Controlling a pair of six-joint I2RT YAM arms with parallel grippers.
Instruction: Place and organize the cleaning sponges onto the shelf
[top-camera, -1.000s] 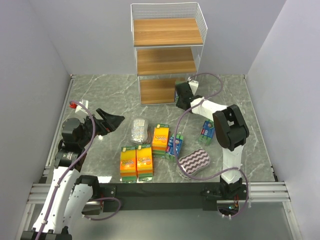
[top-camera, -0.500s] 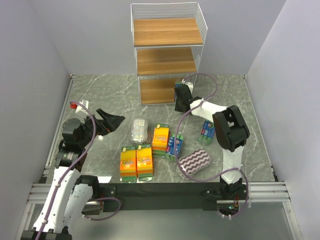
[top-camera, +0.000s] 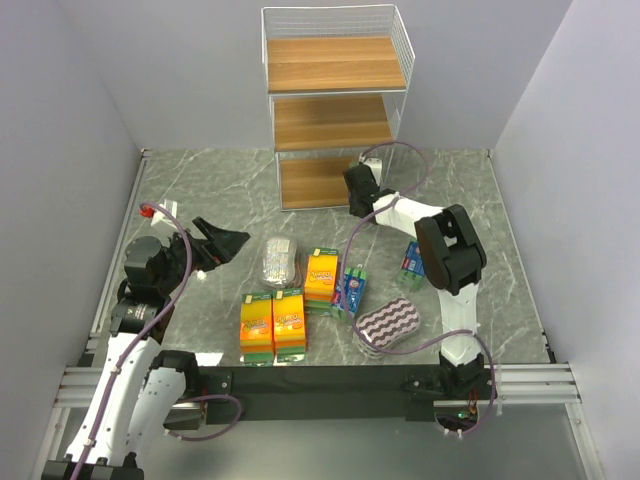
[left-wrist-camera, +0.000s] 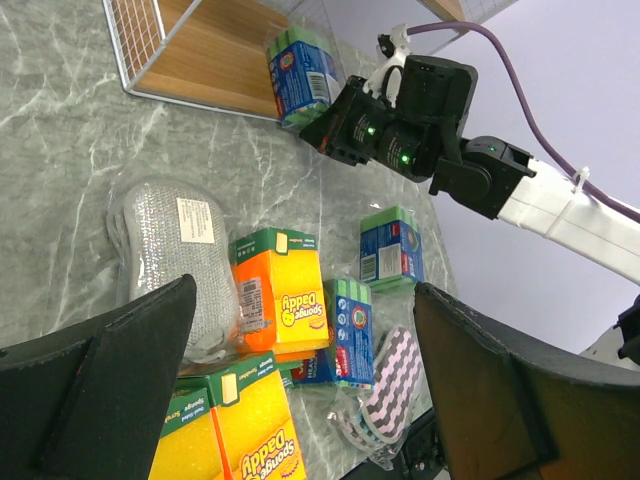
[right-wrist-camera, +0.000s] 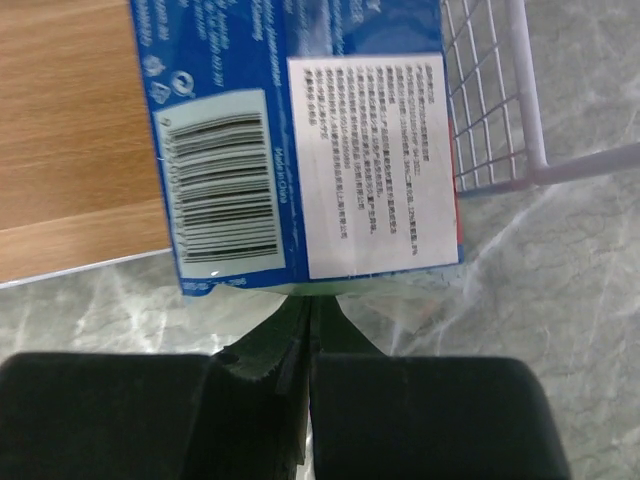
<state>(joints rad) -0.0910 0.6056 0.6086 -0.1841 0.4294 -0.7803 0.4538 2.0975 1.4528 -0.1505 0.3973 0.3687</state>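
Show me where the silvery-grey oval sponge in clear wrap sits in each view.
Top external: the silvery-grey oval sponge lies left of centre, beside an orange-yellow pack.
Left wrist: lower left, again beside that pack.
Right wrist: not in it.
Shared landmark: the white wire shelf with brown wooden tiers, in all three views.

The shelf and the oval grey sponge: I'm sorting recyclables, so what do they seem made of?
Shelf: thin white wire, probably coated metal, around matte brown boards with wood grain. Grey sponge: sparkly silver mesh, likely metallic scrubbing fabric, in glossy clear wrap.
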